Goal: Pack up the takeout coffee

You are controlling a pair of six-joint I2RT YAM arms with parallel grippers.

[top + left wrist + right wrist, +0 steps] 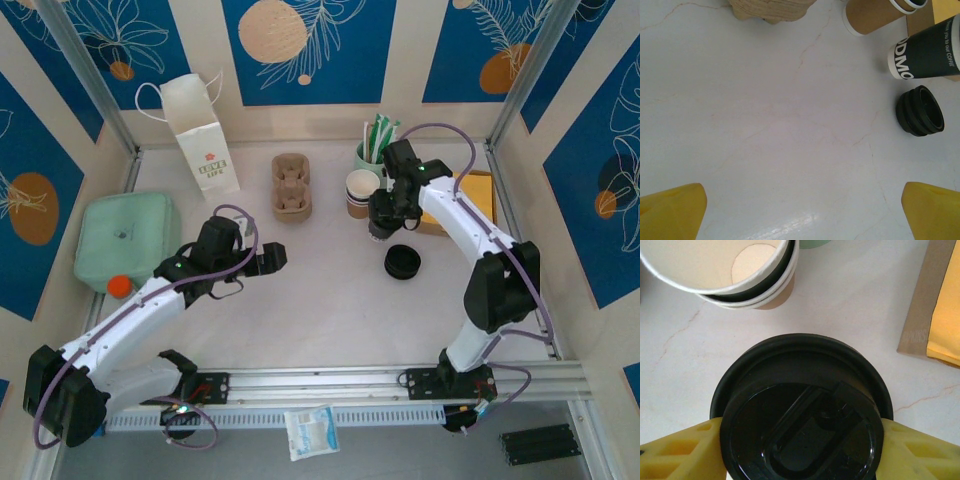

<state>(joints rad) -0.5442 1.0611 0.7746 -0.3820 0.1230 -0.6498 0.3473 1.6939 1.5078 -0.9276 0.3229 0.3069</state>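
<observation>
Gripping the lidded coffee cup, the right hand looks closed in its wrist view; overhead the grip is unclear. Meanwhile the left hand gapes wide above the worktop.

Glossy black plastic lid on the takeout coffee; smooth marbled table; rough pulp carrier.

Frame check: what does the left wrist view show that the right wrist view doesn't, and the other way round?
Left wrist adds the open left gripper, the loose black lids and an edge of the cardboard cup carrier. Right wrist adds the right gripper closed around the takeout coffee, looking down on its top. Both share the takeout coffee, seen side-on from the left wrist, the stack of lidless cups, the yellow envelope and the marble table.
</observation>
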